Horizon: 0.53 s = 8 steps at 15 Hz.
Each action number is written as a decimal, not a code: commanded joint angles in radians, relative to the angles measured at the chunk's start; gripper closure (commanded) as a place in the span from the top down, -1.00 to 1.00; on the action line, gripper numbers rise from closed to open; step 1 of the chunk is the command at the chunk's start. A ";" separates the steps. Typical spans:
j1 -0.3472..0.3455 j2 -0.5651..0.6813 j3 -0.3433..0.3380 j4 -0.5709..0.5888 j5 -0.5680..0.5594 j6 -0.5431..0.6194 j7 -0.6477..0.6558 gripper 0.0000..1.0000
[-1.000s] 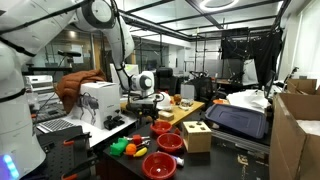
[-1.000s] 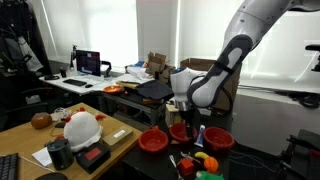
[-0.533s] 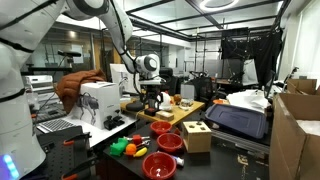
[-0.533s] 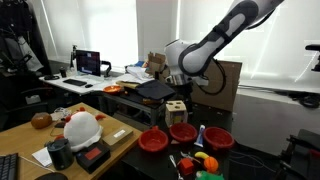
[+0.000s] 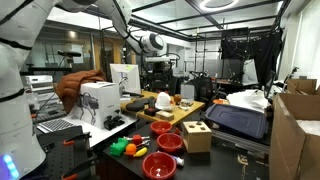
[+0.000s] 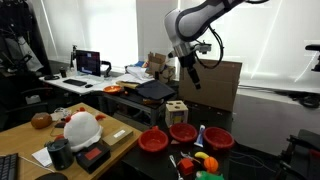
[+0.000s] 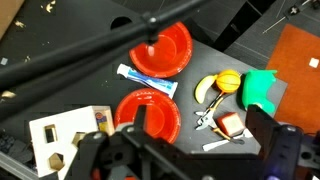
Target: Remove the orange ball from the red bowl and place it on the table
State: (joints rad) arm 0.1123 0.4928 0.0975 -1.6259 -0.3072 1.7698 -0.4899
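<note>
Wrist view looks straight down on the orange ball, which sits on the dark table, not in any bowl. It is touching or just beside a yellow curved toy piece on one side, with a green block close on the other. A small red-and-white toy lies near it, nearer the camera.

Two red bowls show from above. One red bowl sits farther from the camera, the nearer bowl sits closer, and both look empty. A blue-and-white tube lies between them. A tan wooden box with holes stands beside the nearer bowl.

From where I stand, the gripper hangs high above all of this, well clear of the toys. Its fingers are spread wide with nothing between them. In both exterior views the arm holds the gripper up above the bench. In an exterior view three red bowls sit clustered below it.
</note>
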 commanded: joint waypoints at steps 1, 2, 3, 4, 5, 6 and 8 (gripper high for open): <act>-0.010 0.002 -0.008 0.103 -0.022 -0.138 -0.017 1.00; -0.015 0.007 -0.010 0.130 -0.019 -0.171 -0.018 1.00; -0.019 0.009 -0.015 0.154 -0.019 -0.189 -0.009 1.00; -0.026 0.009 -0.017 0.177 -0.012 -0.203 -0.006 1.00; -0.031 0.007 -0.021 0.195 -0.013 -0.199 0.001 1.00; -0.039 0.006 -0.023 0.218 -0.004 -0.198 0.006 1.00; -0.052 0.003 -0.026 0.259 0.008 -0.180 0.025 1.00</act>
State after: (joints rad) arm 0.0738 0.4930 0.0764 -1.4423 -0.3155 1.6112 -0.4861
